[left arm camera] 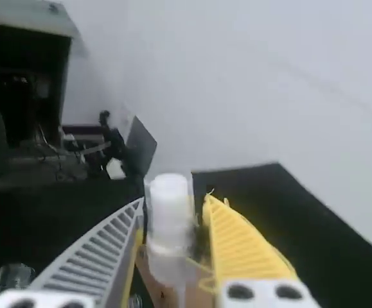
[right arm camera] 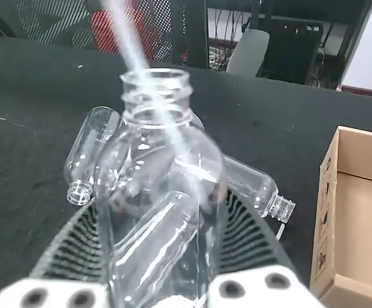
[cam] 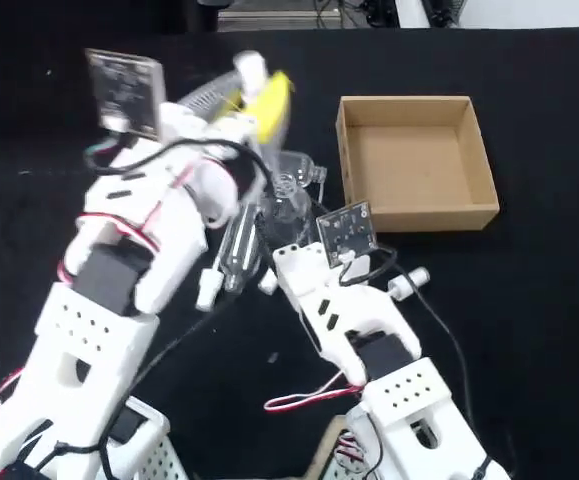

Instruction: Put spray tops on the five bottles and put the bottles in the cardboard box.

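My left gripper (left arm camera: 170, 215) is shut on a white spray top (left arm camera: 168, 221), held up above the table; in the high view this gripper (cam: 256, 98) is at the back, left of the box. The spray top's thin tube (right arm camera: 129, 42) slants down into the neck of an upright clear bottle (right arm camera: 157, 186). My right gripper (right arm camera: 163, 221) is shut on that bottle's body. From above, the held bottle (cam: 289, 188) stands just left of the empty cardboard box (cam: 415, 160). Other clear bottles (right arm camera: 88, 154) (right arm camera: 257, 187) lie on the black table behind it.
A bottle (cam: 239, 245) lies between the two arms, with a loose white spray top (cam: 209, 288) beside it and another spray top (cam: 409, 283) right of the right arm. The box wall (right arm camera: 359, 212) is close to the held bottle. Cables trail at the front.
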Robot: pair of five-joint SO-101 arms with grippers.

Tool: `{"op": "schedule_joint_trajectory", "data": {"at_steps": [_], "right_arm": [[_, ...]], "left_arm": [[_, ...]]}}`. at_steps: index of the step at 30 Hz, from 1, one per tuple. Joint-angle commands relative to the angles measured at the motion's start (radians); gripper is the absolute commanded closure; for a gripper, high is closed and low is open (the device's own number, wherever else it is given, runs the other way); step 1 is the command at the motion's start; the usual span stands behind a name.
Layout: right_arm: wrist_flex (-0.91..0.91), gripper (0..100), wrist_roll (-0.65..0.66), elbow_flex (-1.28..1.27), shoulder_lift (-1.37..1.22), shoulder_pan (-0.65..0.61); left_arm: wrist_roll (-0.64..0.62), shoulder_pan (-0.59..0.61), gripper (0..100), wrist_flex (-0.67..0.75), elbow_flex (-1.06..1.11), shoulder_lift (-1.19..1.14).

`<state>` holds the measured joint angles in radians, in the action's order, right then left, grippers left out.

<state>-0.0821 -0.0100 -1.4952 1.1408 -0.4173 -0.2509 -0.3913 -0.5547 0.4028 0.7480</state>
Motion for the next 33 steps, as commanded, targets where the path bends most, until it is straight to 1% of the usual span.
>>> {"op": "schedule_joint_trajectory", "data": {"at_steps": [1, 8, 14, 16, 19, 22, 23, 27, 33], "right_arm": [[0.025, 98.8, -0.005, 0.008, 0.031, 0.021], [0.025, 98.8, -0.005, 0.008, 0.031, 0.021], [0.025, 98.8, -0.005, 0.008, 0.031, 0.021], [0.025, 98.8, -0.005, 0.008, 0.031, 0.021], [0.025, 98.8, -0.005, 0.008, 0.031, 0.021], [0.025, 98.8, -0.005, 0.008, 0.031, 0.021], [0.025, 98.8, -0.005, 0.008, 0.031, 0.021], [0.023, 98.8, -0.005, 0.008, 0.031, 0.021], [0.023, 98.8, -0.005, 0.008, 0.031, 0.021]], "left_arm": [[-0.002, -0.042, 85, -0.003, -0.004, 0.029], [-0.002, -0.008, 85, -0.003, -0.004, 0.031], [-0.002, 0.061, 85, -0.002, -0.002, 0.023], [-0.002, 0.104, 85, 0.028, -0.001, 0.015], [-0.002, 0.145, 85, 0.107, 0.004, -0.031], [0.003, 0.148, 85, 0.112, -0.019, -0.103], [0.025, 0.147, 85, 0.109, -0.021, -0.124], [0.106, 0.108, 85, 0.003, -0.031, -0.157], [0.124, 0.047, 85, -0.110, -0.024, -0.075]]}}
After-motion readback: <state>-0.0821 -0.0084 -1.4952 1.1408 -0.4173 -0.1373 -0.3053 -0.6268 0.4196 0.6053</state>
